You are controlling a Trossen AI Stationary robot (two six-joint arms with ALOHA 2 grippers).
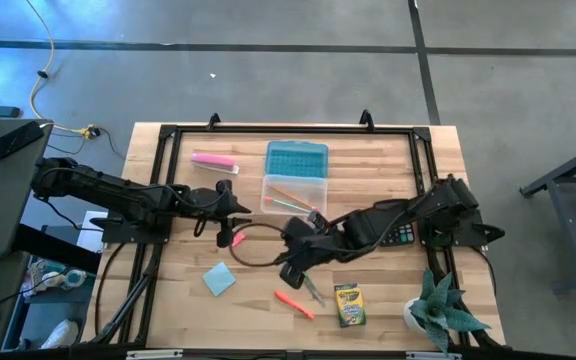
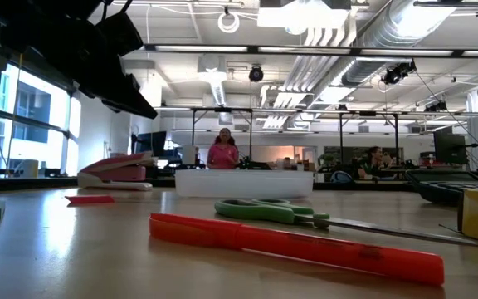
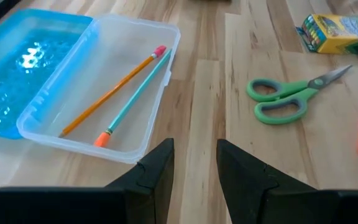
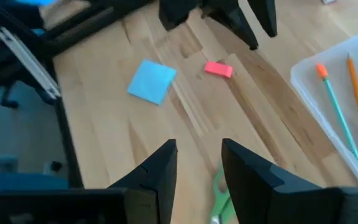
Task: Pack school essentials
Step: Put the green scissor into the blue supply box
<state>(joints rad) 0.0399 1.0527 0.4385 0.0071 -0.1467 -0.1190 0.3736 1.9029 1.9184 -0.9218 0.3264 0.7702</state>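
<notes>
High view: straight down, far, whole table [image 1: 388,160]. Low view: table-level, near. Wrist views close; both share pencil box [image 3: 104,93].

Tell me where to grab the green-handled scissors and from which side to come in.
Grip the scissors across the narrow neck where the green handle loops meet the metal blades, coming straight down from above. They lie flat and closed on the bare table, so the neck is probably the thinnest part the fingers could span. The right gripper, open and empty, hangs nearest.
</notes>
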